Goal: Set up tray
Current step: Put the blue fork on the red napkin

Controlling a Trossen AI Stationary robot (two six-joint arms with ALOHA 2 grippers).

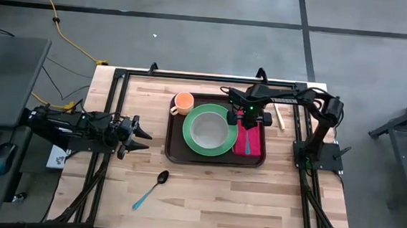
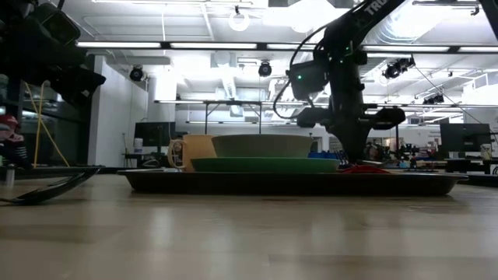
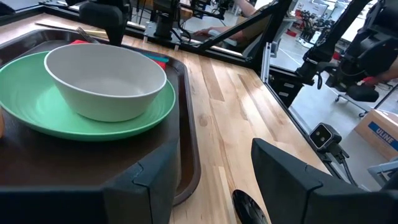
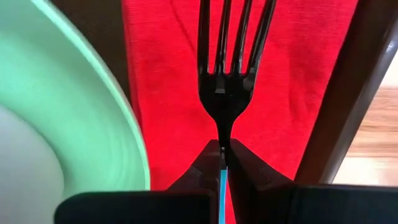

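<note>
A robotics lab or workshop. A wooden bench framed in black metal rails stands on a grey concrete floor crossed by a yellow cable. Behind it, an open hall shows ceiling strip lights, exposed ducts, monitors and other workstations.

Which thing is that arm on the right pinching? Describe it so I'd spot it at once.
Find the dark brown tray in the middle of the wooden table. On its right end, beside the green plate, lies a red napkin. Over that napkin the right gripper is shut on a fork: black tines, thin blue handle, the only cutlery on the tray.
</note>
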